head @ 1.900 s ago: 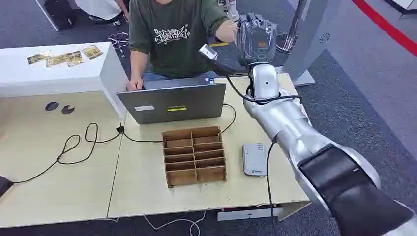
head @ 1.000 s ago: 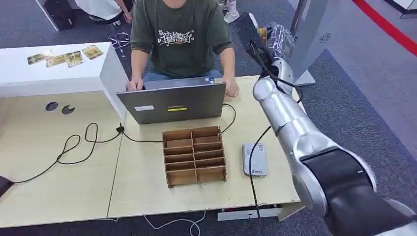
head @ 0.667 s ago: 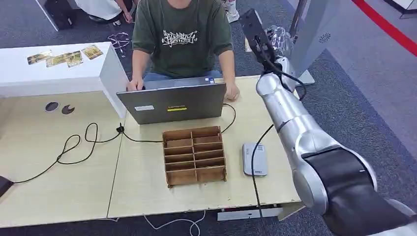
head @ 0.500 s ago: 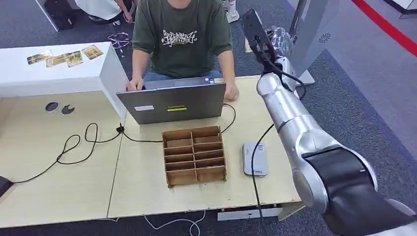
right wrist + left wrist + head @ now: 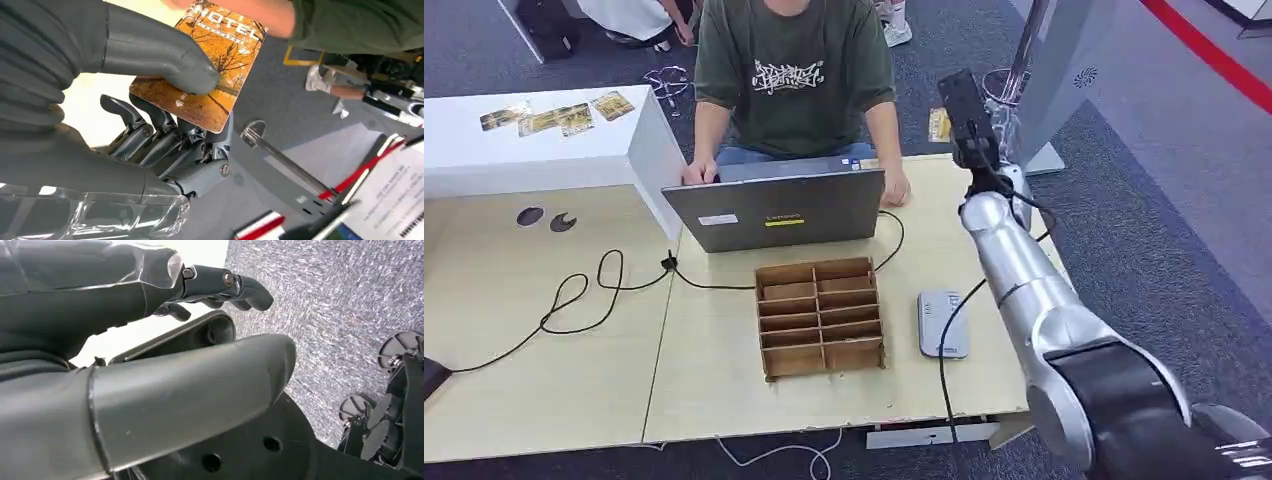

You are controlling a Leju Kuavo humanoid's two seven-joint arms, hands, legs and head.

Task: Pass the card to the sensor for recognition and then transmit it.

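your right hand point(image 5: 150, 120) has thumb and fingers clamped on the card point(image 5: 205, 70), raised beyond the table's far right corner; lower it flat over the sensor point(image 5: 942, 323). left hand point(image 5: 150, 365) hangs with fingers apart, holding nothing.

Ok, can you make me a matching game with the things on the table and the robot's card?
Things:
1. card
2. laptop
3. sensor
4. wooden box

Where:
A. flat on the table, right of the wooden box
B. pinched in the right hand
C. in front of the person, lid up
D. middle of the table, with empty compartments

Pairs: 1-B, 2-C, 3-A, 4-D
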